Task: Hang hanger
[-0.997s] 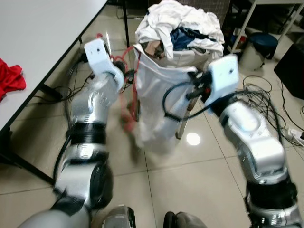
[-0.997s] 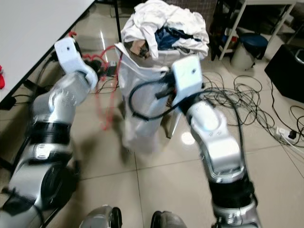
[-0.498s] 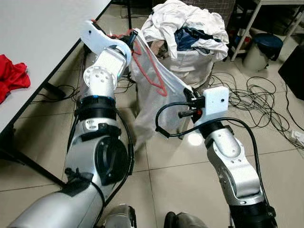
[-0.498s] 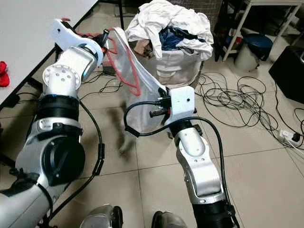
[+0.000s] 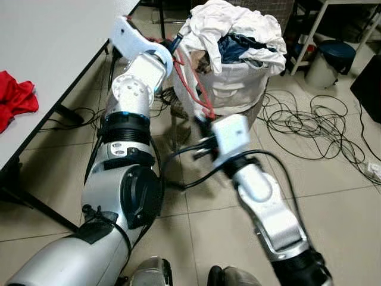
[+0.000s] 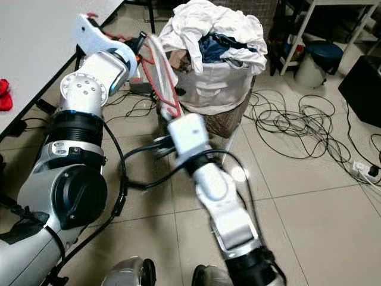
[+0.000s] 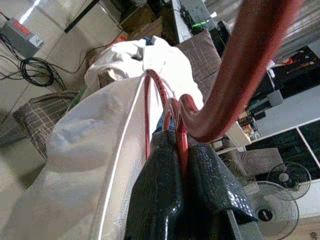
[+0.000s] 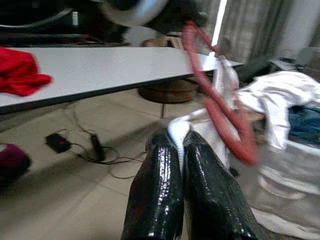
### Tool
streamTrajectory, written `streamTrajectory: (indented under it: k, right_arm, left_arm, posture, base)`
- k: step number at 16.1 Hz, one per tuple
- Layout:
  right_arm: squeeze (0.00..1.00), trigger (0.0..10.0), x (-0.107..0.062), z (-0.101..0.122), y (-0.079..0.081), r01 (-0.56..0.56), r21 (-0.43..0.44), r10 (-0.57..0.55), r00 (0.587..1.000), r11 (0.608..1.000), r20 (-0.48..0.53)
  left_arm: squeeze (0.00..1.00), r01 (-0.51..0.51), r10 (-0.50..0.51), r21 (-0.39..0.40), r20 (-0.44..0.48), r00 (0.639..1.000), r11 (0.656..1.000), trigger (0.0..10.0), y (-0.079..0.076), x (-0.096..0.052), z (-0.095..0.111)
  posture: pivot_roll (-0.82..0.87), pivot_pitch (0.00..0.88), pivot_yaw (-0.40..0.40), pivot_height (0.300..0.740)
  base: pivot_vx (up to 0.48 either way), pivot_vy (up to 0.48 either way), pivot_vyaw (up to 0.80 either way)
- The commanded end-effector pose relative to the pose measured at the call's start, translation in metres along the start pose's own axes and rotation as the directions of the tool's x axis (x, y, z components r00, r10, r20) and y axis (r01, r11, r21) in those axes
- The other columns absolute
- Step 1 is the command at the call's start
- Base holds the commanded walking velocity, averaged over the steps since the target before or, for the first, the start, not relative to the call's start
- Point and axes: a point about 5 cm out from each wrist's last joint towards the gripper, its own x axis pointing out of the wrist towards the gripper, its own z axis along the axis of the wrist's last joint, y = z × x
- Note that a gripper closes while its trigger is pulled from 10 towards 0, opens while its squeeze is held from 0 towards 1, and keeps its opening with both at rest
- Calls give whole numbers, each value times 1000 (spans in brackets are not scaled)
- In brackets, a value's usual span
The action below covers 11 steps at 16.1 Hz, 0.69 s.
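My left gripper [image 7: 177,165] is raised beside the laundry basket [image 5: 238,89], fingers pinched tight on the red hanger [image 5: 193,83]. In the left wrist view the red wire runs between my two black fingers [image 7: 155,195] and its hook [image 7: 240,65] curves up past them. A white garment [image 7: 95,150] is draped over the hanger, hanging down from it toward the floor, next to the basket's side. The hanger is held in the air, not on any rail.

My right gripper [image 8: 182,175] is low, in front of the basket, blurred in the head views. In the right wrist view its two fingers are pressed together on the hem of the white cloth [image 8: 178,131], a small fold showing just above the tips. The red hanger loop [image 8: 220,115] is just beyond them.

The basket is piled high with white clothes [image 6: 208,27] and a blue item [image 6: 214,44] on top. Grey table [image 5: 53,53] to my left, with a red cloth [image 5: 13,98] lying on it. Black cables [image 5: 309,119] are coiled on the tiled floor to the right of the basket. A dark round bin [image 5: 330,59] stands further right, near a white shelf leg [image 5: 306,33].
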Motion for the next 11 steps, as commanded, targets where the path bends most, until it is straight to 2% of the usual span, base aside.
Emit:
streamTrajectory:
  k: [1, 4, 7, 8, 9, 10, 11]
  right_arm:
    - [0, 10000, 2, 8, 5, -21, 0, 21, 999, 1000, 35]
    - [0, 10000, 1, 19, 4, 13, 15, -14, 994, 1000, 106]
    - [0, 10000, -10, 2, 2, 19, -48, -17, 999, 999, 34]
    - [0, 10000, -17, -11, -3, 50, -56, -52, 998, 997, -35]
    - [0, 10000, -25, -28, -14, 134, -45, -138, 983, 990, -118]
    - [0, 10000, -33, -36, -24, 214, -14, -213, 964, 977, -158]
    - [0, 10000, -37, -34, -30, 248, 1, -245, 959, 969, -146]
  left_arm:
    - [0, 18, -18, 20, 27, 999, 1000, 10000, -4, 0, 4]
    - [0, 27, -32, 115, 48, 998, 993, 10000, -2, 1, 2]
    - [0, 22, -39, 220, 72, 997, 975, 10000, 1, 2, 2]
    - [0, 18, -40, 249, 84, 996, 968, 10000, 2, 3, 3]
    - [0, 8, -33, 251, 93, 995, 968, 10000, 4, 4, 5]
    - [0, 1, -28, 246, 102, 994, 969, 10000, 5, 5, 8]
    - [0, 0, -29, 253, 111, 993, 967, 10000, 6, 5, 11]
  posture:
    - [-105, 77, 55, 740]
    - [-105, 77, 55, 740]
    - [-109, 79, 58, 740]
    - [-113, 84, 61, 740]
    - [-117, 84, 64, 740]
    - [-114, 88, 65, 740]
    - [-119, 90, 71, 740]
  base:
    - [0, 0, 0]
    - [0, 0, 0]
    - [0, 0, 0]
    - [0, 0, 0]
    - [0, 0, 0]
    - [0, 0, 0]
    - [0, 0, 0]
